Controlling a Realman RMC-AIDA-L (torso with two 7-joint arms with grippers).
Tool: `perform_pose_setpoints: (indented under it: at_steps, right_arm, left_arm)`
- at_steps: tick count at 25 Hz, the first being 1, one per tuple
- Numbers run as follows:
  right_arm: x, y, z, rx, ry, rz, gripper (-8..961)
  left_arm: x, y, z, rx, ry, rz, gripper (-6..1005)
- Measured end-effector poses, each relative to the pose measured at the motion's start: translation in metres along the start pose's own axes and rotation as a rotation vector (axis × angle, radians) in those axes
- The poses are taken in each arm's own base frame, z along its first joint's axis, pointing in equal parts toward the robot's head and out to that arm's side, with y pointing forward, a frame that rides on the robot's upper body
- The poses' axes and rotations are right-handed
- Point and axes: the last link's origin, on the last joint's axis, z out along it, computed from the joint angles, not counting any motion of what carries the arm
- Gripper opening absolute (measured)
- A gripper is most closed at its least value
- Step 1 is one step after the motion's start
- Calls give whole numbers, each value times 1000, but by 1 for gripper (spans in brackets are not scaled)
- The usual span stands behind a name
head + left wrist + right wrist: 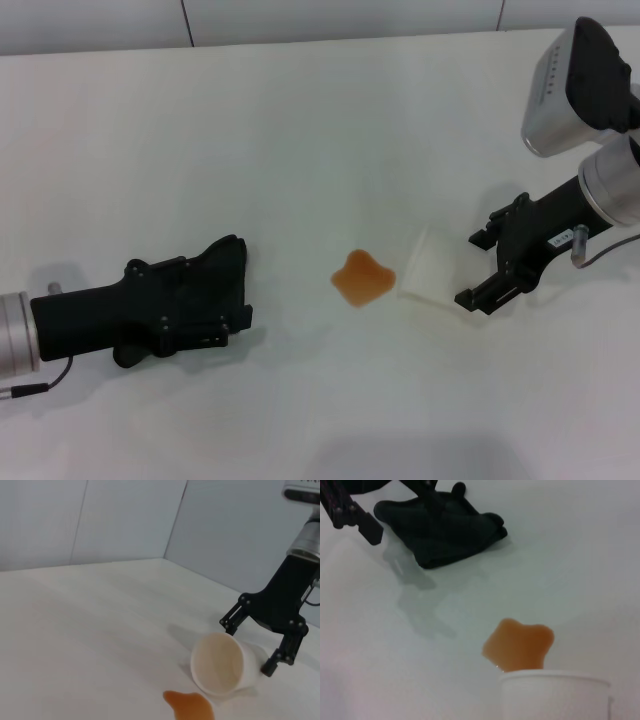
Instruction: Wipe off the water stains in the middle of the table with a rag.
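Left gripper (215, 295) lies low over the rag (225, 262), perhaps gripping.

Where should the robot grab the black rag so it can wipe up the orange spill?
Probably from above, pinching the rag at its bunched, folded middle: it lies flat and soft on the table, so an edge would slip. The left hand is already right over it; the spill lies beside it.

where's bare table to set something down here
Bare table lies along the far side and along the near edge. The middle is crowded: rag under the left gripper, water stains, tipped cup, open right gripper.
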Motion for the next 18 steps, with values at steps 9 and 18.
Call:
perform_pose_setpoints:
  at_steps: [9,18]
  right_arm:
    - [1,-2,3,4,0,21,824]
    - [8,-4,7,6,22,71,838]
  left_arm:
    - [1,0,0,0,1,2,866]
    - [1,0,1,-1,2,1,865]
